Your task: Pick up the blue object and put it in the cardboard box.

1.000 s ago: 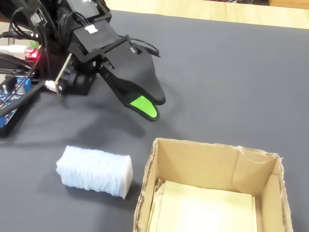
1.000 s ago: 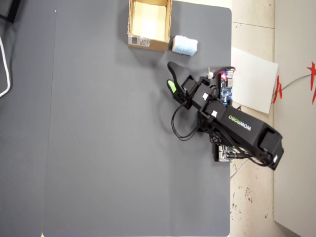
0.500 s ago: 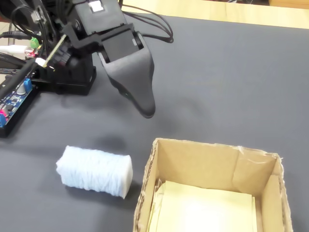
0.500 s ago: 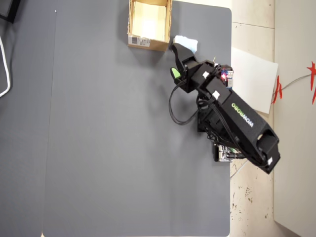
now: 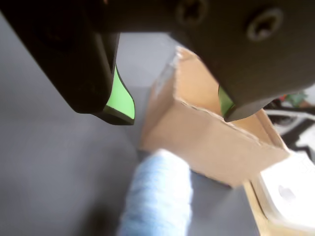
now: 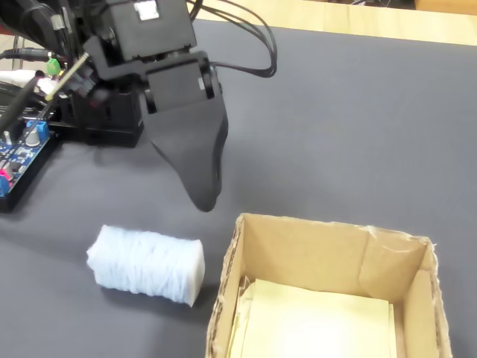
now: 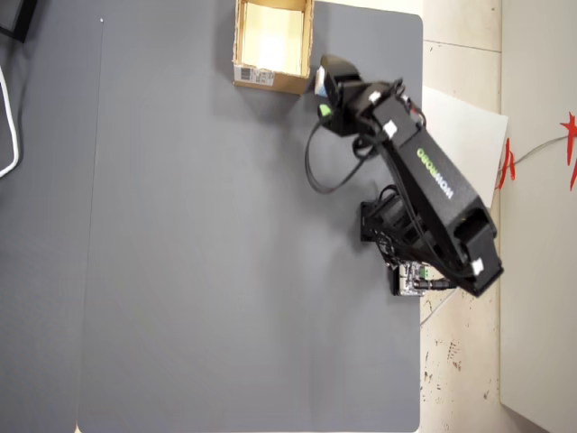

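The blue object point(image 5: 157, 196) is a pale blue, cylindrical roll of yarn lying on the grey mat, just left of the cardboard box point(image 6: 313, 253) in the fixed view point(image 6: 145, 262). The tan box point(image 5: 211, 142) stands open-topped, with a pale yellow inside. My gripper point(image 5: 174, 115) hangs open above the spot where roll and box meet. Its green-padded fingers point(image 5: 120, 101) are wide apart and hold nothing. From the side, one black jaw point(image 6: 203, 198) points down, clear of the roll. In the overhead view the gripper point(image 7: 325, 77) is by the box's right side point(image 7: 270, 81) and the arm covers the roll.
A dark-blue circuit board point(image 6: 19, 156) with knobs lies at the left beside the arm's base point(image 6: 104, 112). Black cables point(image 6: 246, 45) loop behind the arm. A white sheet point(image 7: 460, 135) lies off the mat's right edge. The box sits at the mat's far edge.
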Robot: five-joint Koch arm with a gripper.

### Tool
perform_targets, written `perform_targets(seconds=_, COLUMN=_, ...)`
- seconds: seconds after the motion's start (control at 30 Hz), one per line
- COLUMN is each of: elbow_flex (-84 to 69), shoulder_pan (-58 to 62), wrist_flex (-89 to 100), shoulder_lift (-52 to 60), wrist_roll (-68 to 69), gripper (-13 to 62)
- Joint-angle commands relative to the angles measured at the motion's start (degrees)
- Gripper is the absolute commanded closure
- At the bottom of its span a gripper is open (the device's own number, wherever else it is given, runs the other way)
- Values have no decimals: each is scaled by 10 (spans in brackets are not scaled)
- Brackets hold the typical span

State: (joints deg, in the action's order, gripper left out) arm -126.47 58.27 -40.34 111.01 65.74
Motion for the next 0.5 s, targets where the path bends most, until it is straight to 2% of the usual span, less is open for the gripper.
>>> perform_targets(seconds=0.0, elbow_flex=50, shoulder_pan=18, wrist_flex=-14, shoulder_lift=-8, wrist_roll=-1, gripper=166)
perform_targets(seconds=0.47, elbow_flex=49, shoulder_pan=82, wrist_flex=-7, shoulder_lift=-133, wrist_roll=1, gripper=166)
